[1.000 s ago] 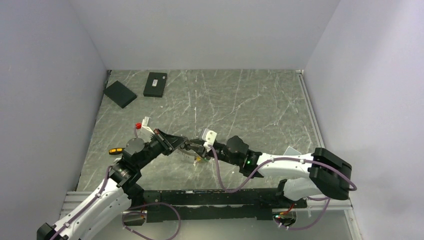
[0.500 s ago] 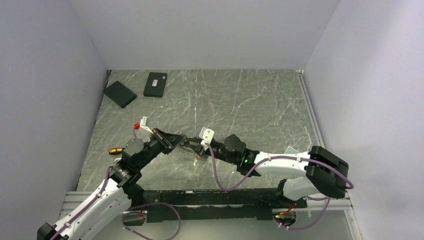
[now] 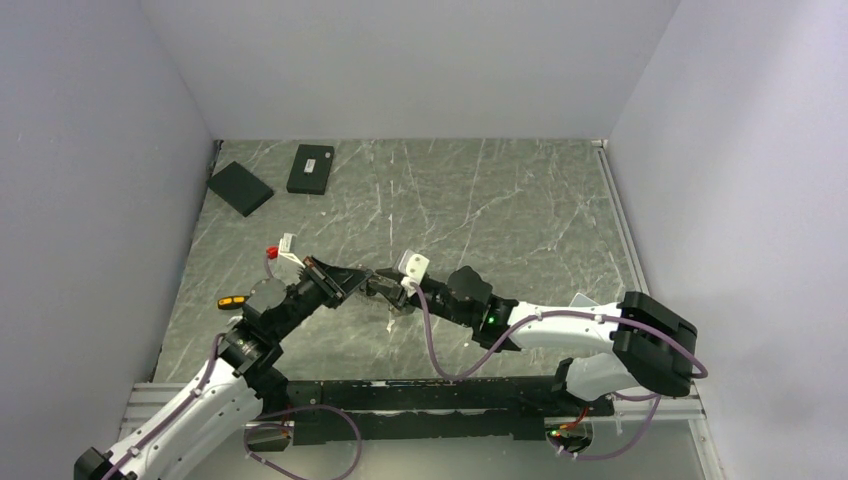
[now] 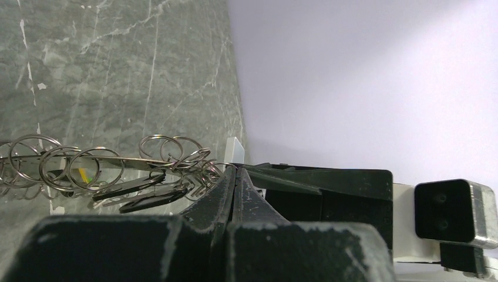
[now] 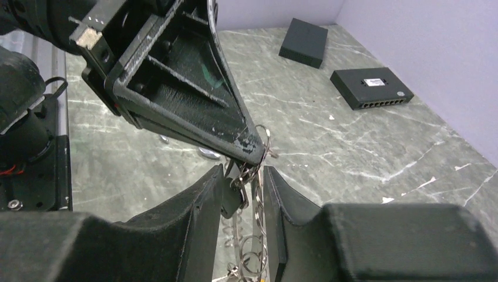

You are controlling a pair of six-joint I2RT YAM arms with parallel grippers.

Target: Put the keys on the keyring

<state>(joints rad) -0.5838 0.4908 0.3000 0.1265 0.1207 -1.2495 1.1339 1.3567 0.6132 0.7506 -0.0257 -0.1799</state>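
This looks like a robot lab; plain pale walls (image 3: 400,60) box in a grey stone-look table (image 3: 520,200); two robot arms (image 3: 560,328) are bolted to a dark rail (image 3: 400,392) at its near edge.

1. Left gripper (image 5: 258,155): black fingers with white scuff marks along the edges.
2. Right gripper (image 5: 242,176): matt black, with pale wear on the finger edges.
3. Keyring (image 4: 88,167), ahead of the left gripper's tip: bright silver loops, with a yellow fleck behind them.
4. Keys (image 4: 132,191), under those loops: dark grey.
5. Table (image 3: 500,200), beneath both grippers: grey-green stone pattern with white veins.
6. Boxes (image 5: 303,42), far beyond the right gripper: black; one carries a white label.
7. Cables (image 3: 450,373), behind the right gripper: purple.
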